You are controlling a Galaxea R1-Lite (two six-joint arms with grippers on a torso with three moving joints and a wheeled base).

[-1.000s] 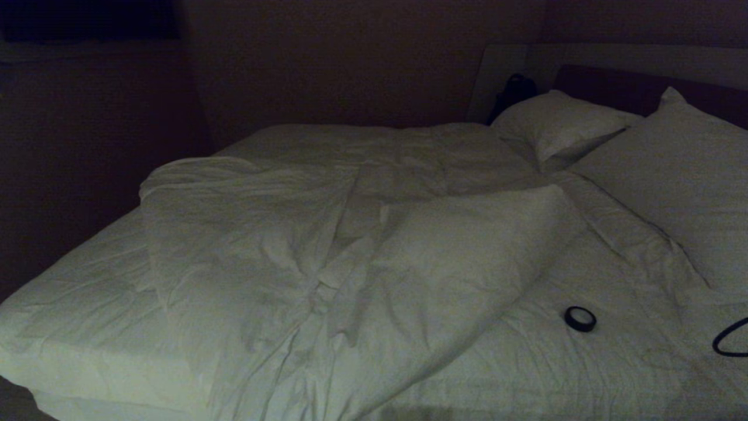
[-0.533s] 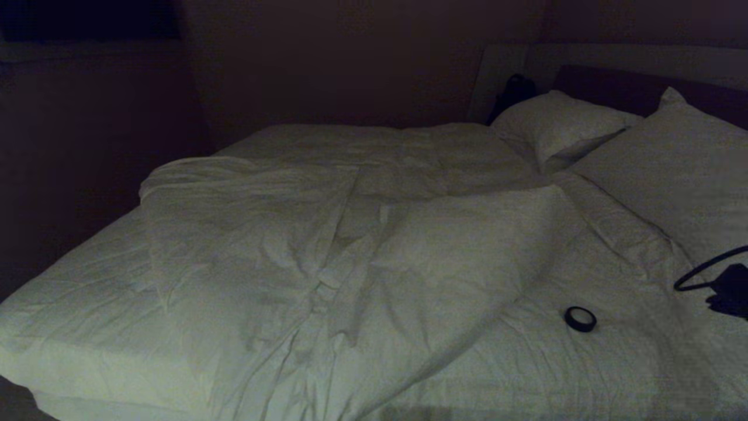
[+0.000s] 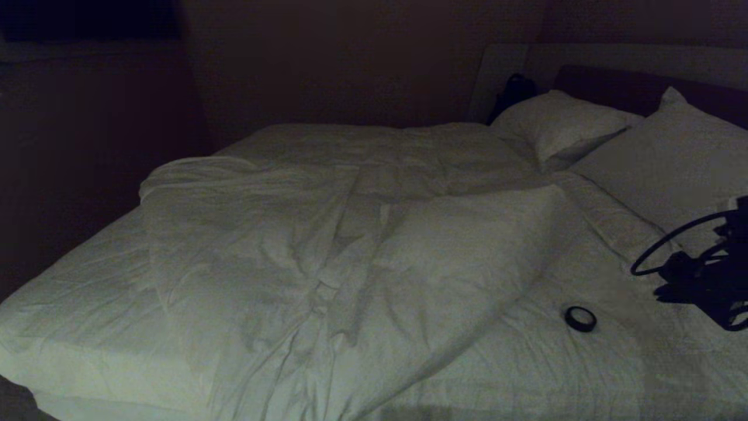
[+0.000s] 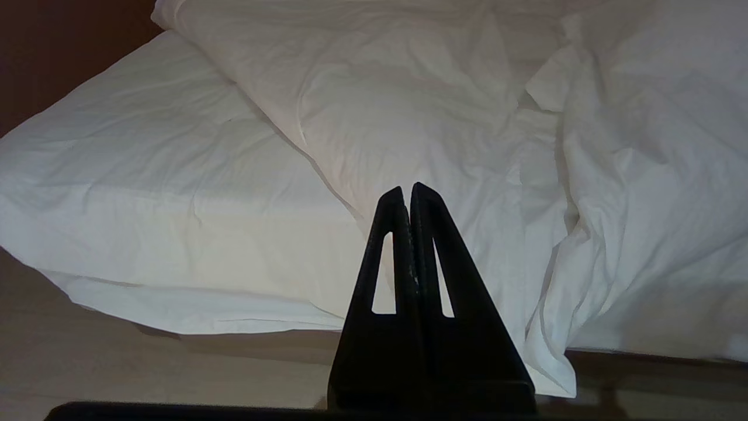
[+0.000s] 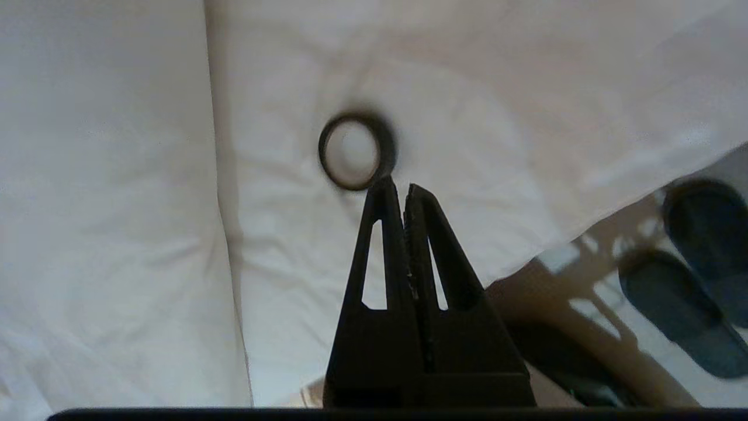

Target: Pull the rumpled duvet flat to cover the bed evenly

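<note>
Head view covers the whole bed (image 3: 87,304): white sheet, dark headboard (image 3: 631,88) at the far right, two pillows (image 3: 672,169) below it. The duvet (image 3: 327,251) lies bunched in a diagonal heap across the middle. Its long axis runs from the near edge of the mattress up toward the far side, leaving sheet bare on both flanks. A small black ring (image 3: 580,318) rests on the sheet right of the heap. The right arm with its looped cable (image 3: 701,275) enters at the right edge, above the sheet near the pillows.

Left wrist view alone shows the floor (image 4: 117,368) and the duvet's hem draping over the bed's edge. The left gripper (image 4: 407,190) hangs off the bed, fingers pressed together, empty.

Right wrist view alone shows dark slippers (image 5: 684,298) on the floor. The right gripper (image 5: 397,187) is likewise closed on nothing, its tips above the sheet and still short of the ring, not touching it.
</note>
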